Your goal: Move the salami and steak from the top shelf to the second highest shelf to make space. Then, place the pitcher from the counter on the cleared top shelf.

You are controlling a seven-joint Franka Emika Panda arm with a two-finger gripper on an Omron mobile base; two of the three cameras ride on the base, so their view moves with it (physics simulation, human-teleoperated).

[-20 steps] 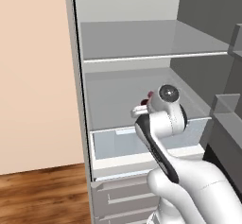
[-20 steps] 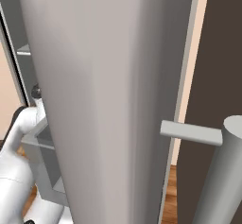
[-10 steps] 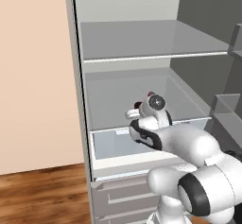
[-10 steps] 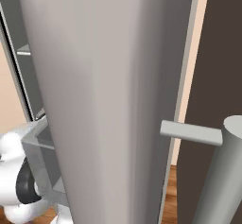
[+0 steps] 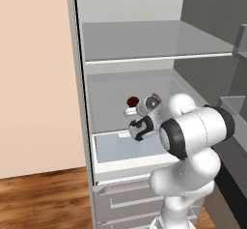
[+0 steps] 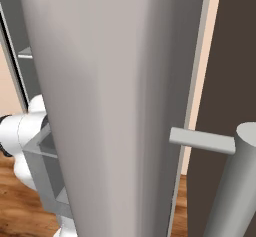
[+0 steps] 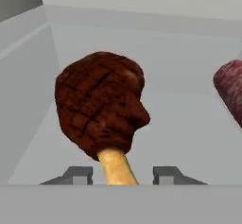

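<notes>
Gripper (image 7: 122, 175): fingers spread apart, bone tip between them; whether they touch it, I cannot tell.
Steak (image 7: 100, 111): dark brown chunk on the second shelf (image 5: 116, 105), tan tip pointing toward the hand.
Salami (image 7: 230, 88): pinkish-red log beside the steak, on the same shelf, cut by the hand view's right edge.
Top shelf (image 5: 149, 42): bare grey panel above.
Arm (image 5: 193, 131): reaches in over the drawer front (image 5: 116, 148).

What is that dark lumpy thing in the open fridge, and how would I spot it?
Look below the wide flat grey upper shelf, on the next shelf down. The rounded dark reddish-brown meat chunk sits there; its tan bone tip separates it from the pinkish-red sausage log beside it.
</notes>
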